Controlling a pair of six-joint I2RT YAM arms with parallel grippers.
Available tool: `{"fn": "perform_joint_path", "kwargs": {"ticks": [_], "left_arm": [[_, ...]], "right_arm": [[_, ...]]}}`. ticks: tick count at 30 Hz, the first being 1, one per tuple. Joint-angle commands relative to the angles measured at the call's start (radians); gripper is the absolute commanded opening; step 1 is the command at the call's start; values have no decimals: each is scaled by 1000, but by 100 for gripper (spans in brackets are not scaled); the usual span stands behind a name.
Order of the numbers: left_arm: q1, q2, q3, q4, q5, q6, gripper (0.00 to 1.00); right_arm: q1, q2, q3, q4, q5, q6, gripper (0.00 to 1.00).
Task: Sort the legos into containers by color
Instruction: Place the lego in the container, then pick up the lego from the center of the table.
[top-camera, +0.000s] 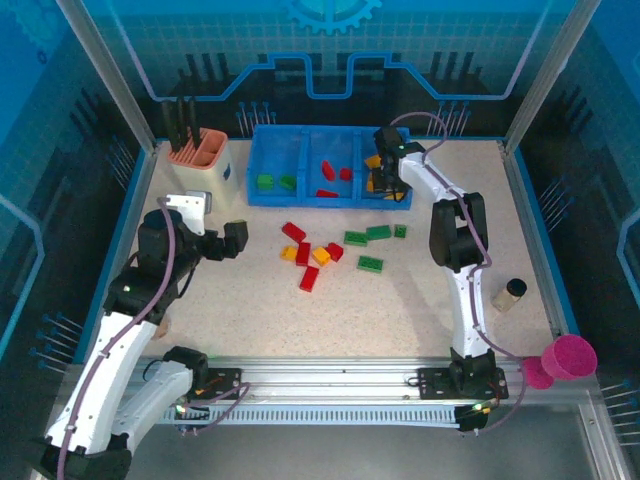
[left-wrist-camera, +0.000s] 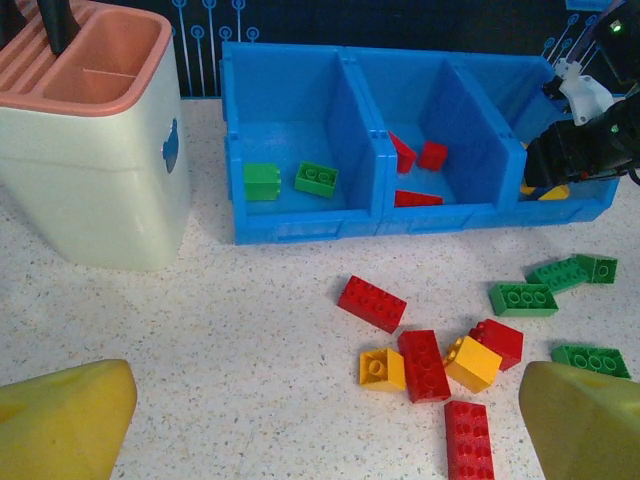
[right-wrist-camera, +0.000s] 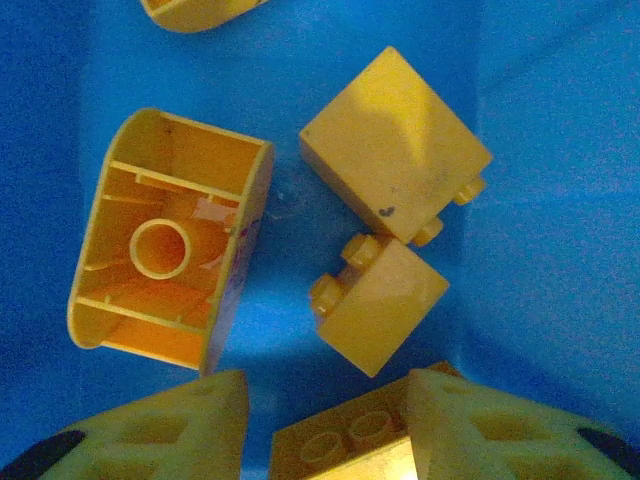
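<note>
Nearest the right wrist lens, two yellow fingertips (right-wrist-camera: 150, 435) of the right gripper (right-wrist-camera: 325, 420) are standing a little apart around an orange-yellow brick (right-wrist-camera: 345, 445). A sliver of blue is showing beside one finger, so the brick is judged to be lying free, not clamped. Its studs are facing up; the frame edge is cutting off its long axis.

The blue tray (left-wrist-camera: 300, 228) is sitting at the far side of the table (top-camera: 420, 300), and this gripper is hanging inside its right compartment (right-wrist-camera: 540, 200). The left compartment (left-wrist-camera: 290, 120) is holding two green bricks (left-wrist-camera: 316, 178), the middle compartment (left-wrist-camera: 440, 100) three red ones (left-wrist-camera: 432, 155). Step in hand: depositing an orange-yellow brick.

On the right compartment's floor a hollow rounded piece (right-wrist-camera: 165, 240) is lying underside up, its long axis running up the frame. Two square bricks are lying on their sides, one (right-wrist-camera: 395, 145) pointing its studs lower right, the other (right-wrist-camera: 385, 310) upper left.

Between tray and arms the loose legos (left-wrist-camera: 424, 365) are lying in mixed poses: four red, four green, two orange-yellow. The left gripper (left-wrist-camera: 320, 430) is hovering wide open and empty near them.

The next move is likely calling for a straight lift clear of the tray wall, then a reach to a loose yellow piece (left-wrist-camera: 472, 362). That one is touching red neighbours and sitting cornerwise, so the wrist would be needing a turn to bring the jaws across its flat sides.
</note>
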Motion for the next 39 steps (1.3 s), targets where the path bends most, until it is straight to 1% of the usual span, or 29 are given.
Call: {"fn": "perform_joint_path", "kwargs": {"ticks": [1,4,8,11,14,16,19,20,23,24,26,30,35,39], "left_arm": [[7,-9,-5,33,-10,8,99],[7,-6,-4,31,-9,9,99],[8,-7,-2,30,-9,13,99],[8,-6,3,33,-3,12,99],[8,-6,4,33,-2,12,99],[8,-6,5,32,-4,14,99],[8,-6,7,29,-6,18,99],[8,-8,6,28,-8,20,99],[10,-9,-1,36,-6,23,99],[10,-7,1,35,0,23,99],[10,-8,2,35,20,22,99],[10,-16,-4,38,10,26,99],[11,-17,-5,40,22,28,99],[11,-22,-11,39,21,32,99]], "right_arm": [[24,-82,-17,-34,0,-22,47],[44,-177,-87,14,-29,-58,49],[76,-329,-241,136,-187,-183,54],[123,-397,-312,149,-229,-277,57],[184,-428,-355,143,-257,-304,59],[233,-428,-365,136,-288,-312,60],[334,-422,-383,161,-330,-394,63],[362,-414,-388,170,-368,-445,64],[398,-401,-414,218,-544,-571,68],[403,-399,-423,240,-585,-593,68],[418,-382,-425,270,-627,-632,69],[458,-316,-373,232,-621,-698,70],[470,-222,-295,175,-642,-720,71],[487,-185,-291,192,-585,-748,72]]}}
